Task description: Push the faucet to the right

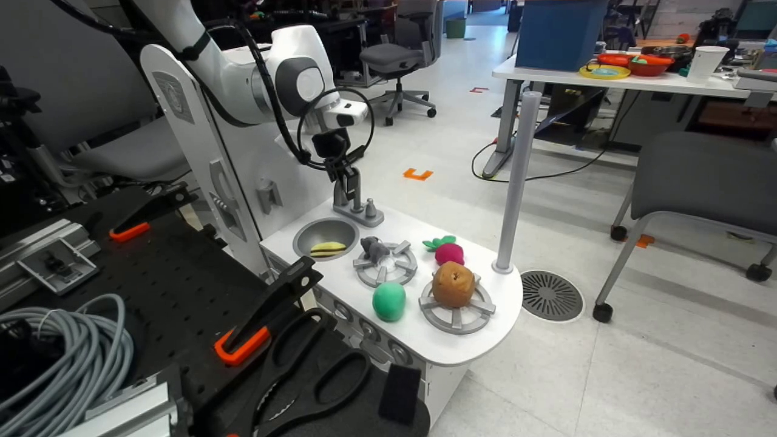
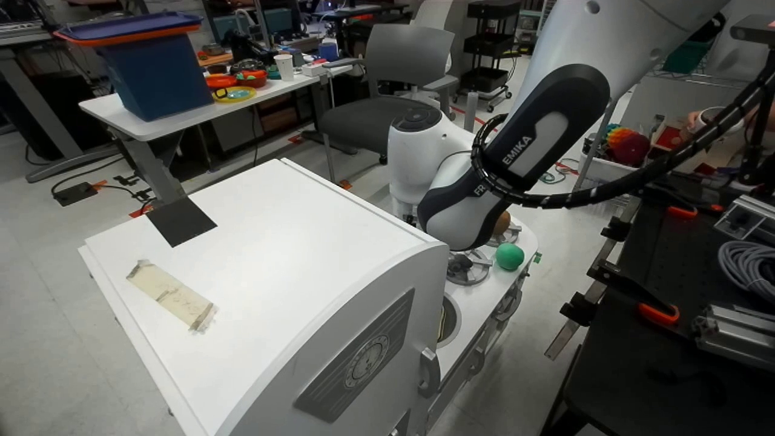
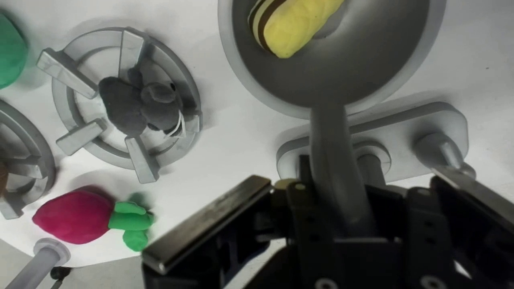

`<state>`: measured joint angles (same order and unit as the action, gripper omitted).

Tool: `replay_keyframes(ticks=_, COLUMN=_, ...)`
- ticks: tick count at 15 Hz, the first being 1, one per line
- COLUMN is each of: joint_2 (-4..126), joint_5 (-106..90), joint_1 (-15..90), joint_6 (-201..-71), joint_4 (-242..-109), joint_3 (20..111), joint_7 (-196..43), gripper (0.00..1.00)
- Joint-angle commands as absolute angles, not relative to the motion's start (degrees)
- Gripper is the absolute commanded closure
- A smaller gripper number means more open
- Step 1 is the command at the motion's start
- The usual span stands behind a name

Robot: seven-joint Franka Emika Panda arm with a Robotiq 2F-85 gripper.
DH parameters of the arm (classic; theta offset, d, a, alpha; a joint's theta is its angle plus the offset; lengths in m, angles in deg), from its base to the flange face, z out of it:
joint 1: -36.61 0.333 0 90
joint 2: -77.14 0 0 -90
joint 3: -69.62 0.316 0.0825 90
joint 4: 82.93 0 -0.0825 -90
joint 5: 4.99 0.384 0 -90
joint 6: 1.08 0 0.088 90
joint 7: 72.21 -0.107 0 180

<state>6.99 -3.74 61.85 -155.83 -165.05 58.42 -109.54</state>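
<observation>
The silver-grey faucet (image 1: 357, 203) stands on its base plate beside the sink, at the back edge of the white toy kitchen counter. In the wrist view its curved spout (image 3: 331, 152) runs from between my fingers to the rim of the sink (image 3: 435, 24). My gripper (image 1: 348, 184) points down at the spout. In the wrist view my gripper (image 3: 339, 188) has a finger on each side of the spout, close against it, and appears shut on it. A grey handle piece (image 3: 441, 150) shows right of the spout. The faucet and fingers are hidden in an exterior view.
A yellow striped toy (image 3: 297, 28) lies in the sink. A grey toy mouse (image 3: 140, 104) lies on a burner. A red toy with green leaves (image 3: 76, 216), a green ball (image 1: 389, 301) and a brown toy (image 1: 453, 284) sit nearby. A grey post (image 1: 518, 182) rises from the counter.
</observation>
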Motion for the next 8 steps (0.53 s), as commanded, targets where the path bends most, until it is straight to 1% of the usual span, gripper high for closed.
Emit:
replay_keyframes(ticks=1, joint_2=10.64, joint_5=-6.21, joint_1=59.31, joint_6=-148.45, joint_4=-168.81, joint_3=54.89, joint_7=-106.94, gripper=0.74)
replay_keyframes(ticks=3, joint_2=10.16, joint_5=-7.0, joint_1=59.49, joint_6=-147.17, joint_4=-168.13, joint_3=54.3, joint_7=-106.31, gripper=0.61)
replay_keyframes(ticks=8, joint_2=9.88, joint_5=-10.53, joint_1=60.28, joint_6=-144.9, joint_4=-166.71, joint_3=52.7, joint_7=-105.76, gripper=0.24)
